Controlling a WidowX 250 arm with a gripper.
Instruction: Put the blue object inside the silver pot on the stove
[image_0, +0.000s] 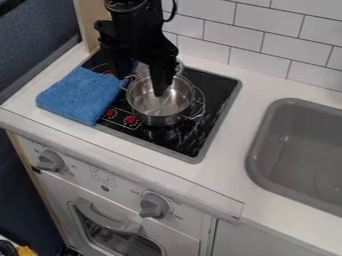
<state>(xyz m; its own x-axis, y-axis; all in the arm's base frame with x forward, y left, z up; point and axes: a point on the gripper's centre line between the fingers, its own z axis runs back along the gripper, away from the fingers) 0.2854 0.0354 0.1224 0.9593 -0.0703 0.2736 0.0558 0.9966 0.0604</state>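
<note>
Item for transfer: the blue cloth (80, 95), folded and flat. It lies at the pot's nine o'clock, partly on the stove (207, 112) and partly on the counter (247, 80). The silver pot (162, 117) stands upright on the stove. Clock bearings are taken in the camera view, twelve at its top edge.

Pincer (141, 86): released, fingers parted, nothing seen between them. I hang over the pot's eleven o'clock side, one finger above its mouth, the other near the cloth's two o'clock corner. Contact with either cannot be confirmed.

Handling, in my judgement: light, soft, limp, not fragile, with a nap that should grip well and hardly slip. It will not keep its shape when lifted; loose ends will droop. The layers may part if I pinch only the top one.

Recommended hold: swing to nine o'clock, descend on the middle of the cloth and gather a thick fold through all layers. A corner grip would leave a long tail, liable to drape over the rim or snag the pot's handle (197, 111). Lift clear of the rim, centre, lower, then release.

Finding: transfer outstanding.
</note>
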